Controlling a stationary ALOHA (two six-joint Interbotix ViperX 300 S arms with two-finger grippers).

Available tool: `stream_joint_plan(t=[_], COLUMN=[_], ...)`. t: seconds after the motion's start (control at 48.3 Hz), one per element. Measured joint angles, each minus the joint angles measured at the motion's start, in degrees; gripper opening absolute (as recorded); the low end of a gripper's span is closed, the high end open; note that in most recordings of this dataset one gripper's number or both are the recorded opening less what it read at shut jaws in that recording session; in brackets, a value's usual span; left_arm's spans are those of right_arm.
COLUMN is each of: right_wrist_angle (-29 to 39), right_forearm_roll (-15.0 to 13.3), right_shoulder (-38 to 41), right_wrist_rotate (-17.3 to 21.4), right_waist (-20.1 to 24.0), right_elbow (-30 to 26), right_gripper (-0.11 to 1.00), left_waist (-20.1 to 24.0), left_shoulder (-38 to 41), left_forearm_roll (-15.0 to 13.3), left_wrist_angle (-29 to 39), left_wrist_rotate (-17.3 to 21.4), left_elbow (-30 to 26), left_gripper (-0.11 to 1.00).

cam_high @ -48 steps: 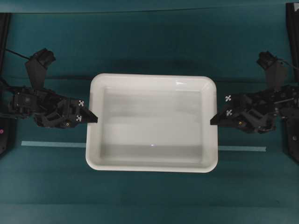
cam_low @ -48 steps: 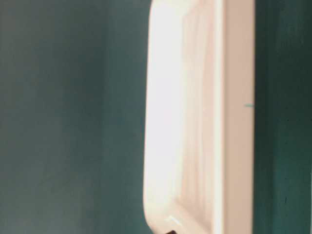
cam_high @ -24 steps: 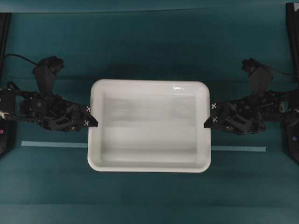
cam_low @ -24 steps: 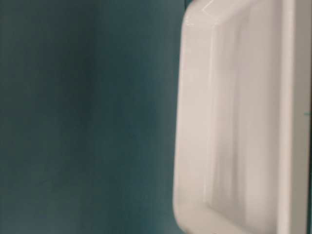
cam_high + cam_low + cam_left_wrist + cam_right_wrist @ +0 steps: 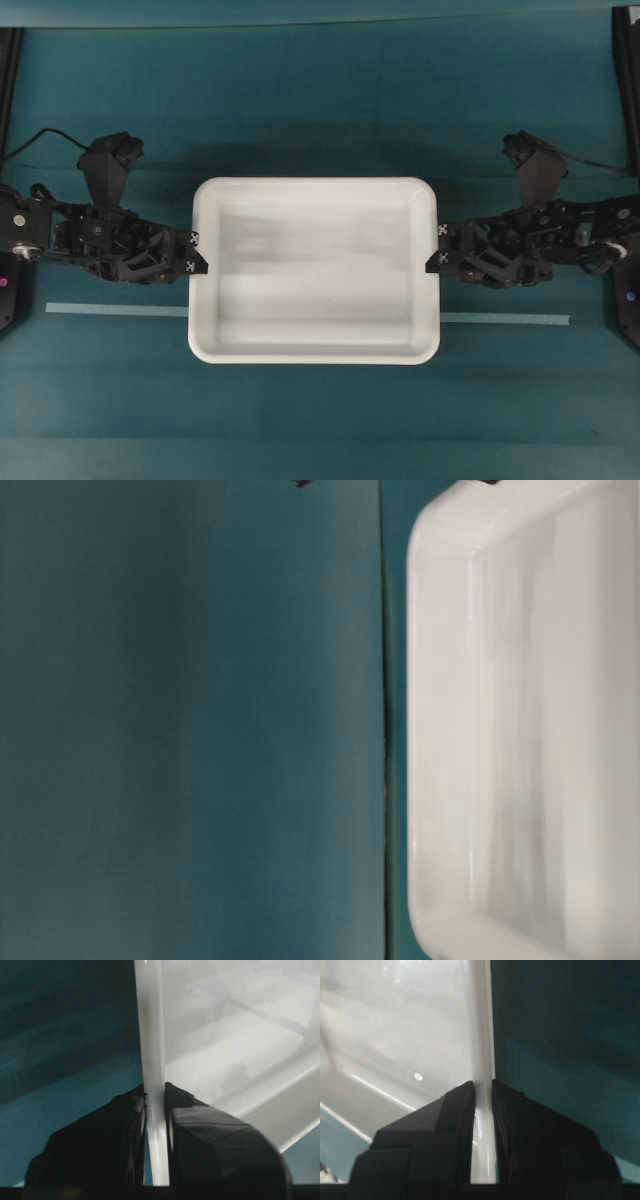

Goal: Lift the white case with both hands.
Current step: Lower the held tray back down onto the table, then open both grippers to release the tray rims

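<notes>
White case [image 5: 314, 272] at centre of the overhead view: large, shallow, rectangular, glossy white plastic, rounded corners, raised rim, sloped inner walls, flat bare floor with soft reflections. Long sides at 12 and 6 o'clock, short sides at 9 and 3.

At 9 o'clock, left gripper [image 5: 203, 262], black and wedge-shaped with small white square marks, nipped onto the middle of the short rim. From the left wrist camera, the two dark matte fingers [image 5: 210, 1145] pinched tight on the thin white rim, one on the outer face, one on the inner, no gap showing. At 3 o'clock, right gripper [image 5: 431, 262] mirrored on the opposite rim; from the right wrist camera, both black fingers [image 5: 435, 1145] pressed flat against the rim on either side, clamped likewise.

Beneath and all round, teal table cover [image 5: 320, 110], smooth and matte. Pale strip of tape [image 5: 115, 310] running 9 to 3 under the case's lower part, emerging on both sides. Broad open cloth at 12 and 6 o'clock; black arm bodies filling the space at 9 and 3. In the table-level view, case rim and wall [image 5: 440, 730] blurred at the right, open teal left of it.
</notes>
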Motion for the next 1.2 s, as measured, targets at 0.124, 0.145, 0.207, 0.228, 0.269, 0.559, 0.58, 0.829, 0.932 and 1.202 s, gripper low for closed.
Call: stream_joint_plan(t=[0.124,0.145,0.207,0.228,0.269,0.559,0.58,0.829,0.932,1.202], right_wrist_angle=[-2.20,-2.64,-3.78,-4.04,-4.31,-4.75,-4.75,-4.75,-4.75,-3.96], right_forearm_roll=[0.09,0.00,0.00,0.09,0.00,0.00,0.00,0.00,0.00,0.09], right_shoulder=[1.58,1.85,2.29,2.46,2.55,2.46,2.46,2.37,2.29,1.32], right_wrist_rotate=[0.00,0.00,0.00,0.00,0.00,0.09,0.09,0.09,0.09,0.26], right_waist=[0.09,0.00,0.09,0.09,0.26,0.97,0.88,0.88,0.79,0.70], right_elbow=[0.00,0.09,0.35,0.44,0.62,1.23,1.14,1.23,1.32,2.64], right_gripper=[0.11,0.11,0.11,0.11,0.11,0.11,0.11,0.10,0.10,0.53], left_waist=[0.44,0.53,0.70,0.70,0.70,0.79,0.79,0.79,0.79,0.70], left_shoulder=[1.05,1.32,2.11,2.20,2.37,3.60,3.60,3.60,3.87,4.92], left_forearm_roll=[-0.09,-0.09,0.00,-0.09,0.00,-0.09,-0.09,0.00,-0.09,-0.09], left_wrist_angle=[-1.14,-1.32,-2.11,-2.37,-3.16,-5.89,-5.89,-6.06,-6.77,-9.93], left_wrist_rotate=[0.00,0.00,0.00,0.00,0.00,0.00,0.00,-0.09,-0.09,1.14], left_elbow=[0.44,0.53,0.53,0.53,0.62,0.79,0.70,0.79,0.62,0.44], left_gripper=[0.06,0.06,0.06,0.06,0.06,0.06,0.06,0.06,0.06,0.06])
